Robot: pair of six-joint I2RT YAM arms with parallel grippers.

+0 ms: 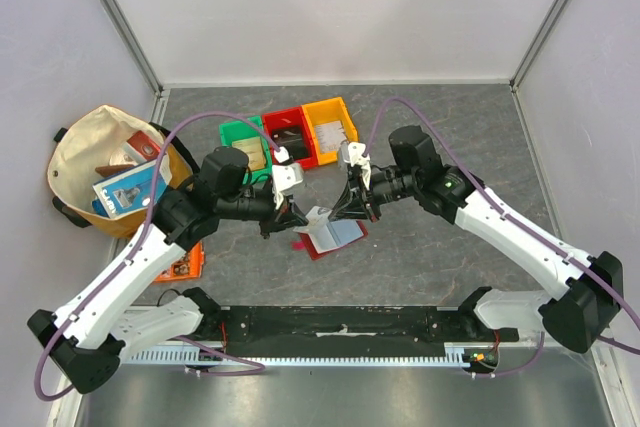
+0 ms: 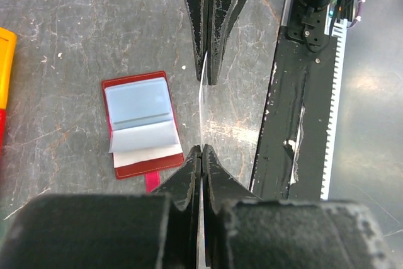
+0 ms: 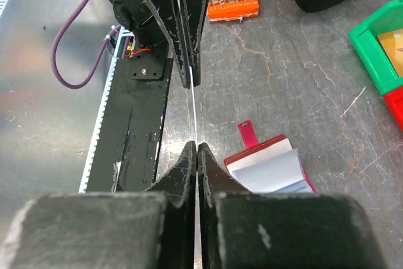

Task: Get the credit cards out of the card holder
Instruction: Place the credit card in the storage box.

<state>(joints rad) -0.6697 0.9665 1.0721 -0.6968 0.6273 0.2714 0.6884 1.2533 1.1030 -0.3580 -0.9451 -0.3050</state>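
The card holder (image 1: pixel 330 237) lies open on the table, dark red with pale blue-grey sleeves. It also shows in the left wrist view (image 2: pixel 141 124) and the right wrist view (image 3: pixel 271 168). A thin white card (image 1: pixel 318 214) hangs above the table, just left of the holder. My left gripper (image 1: pixel 298 217) is shut on one end of it and my right gripper (image 1: pixel 340 209) on the other. In the wrist views the card appears edge-on (image 2: pixel 201 102) (image 3: pixel 193 108) between my left gripper (image 2: pixel 201 149) and my right gripper (image 3: pixel 196 146).
Green (image 1: pixel 243 144), red (image 1: pixel 290 137) and yellow-orange (image 1: pixel 332 125) bins stand behind the arms. A tan bag (image 1: pixel 110 172) with items sits at far left. An orange flat packet (image 1: pixel 183 262) lies near the left arm. A black base rail (image 1: pixel 340 325) runs along the near edge.
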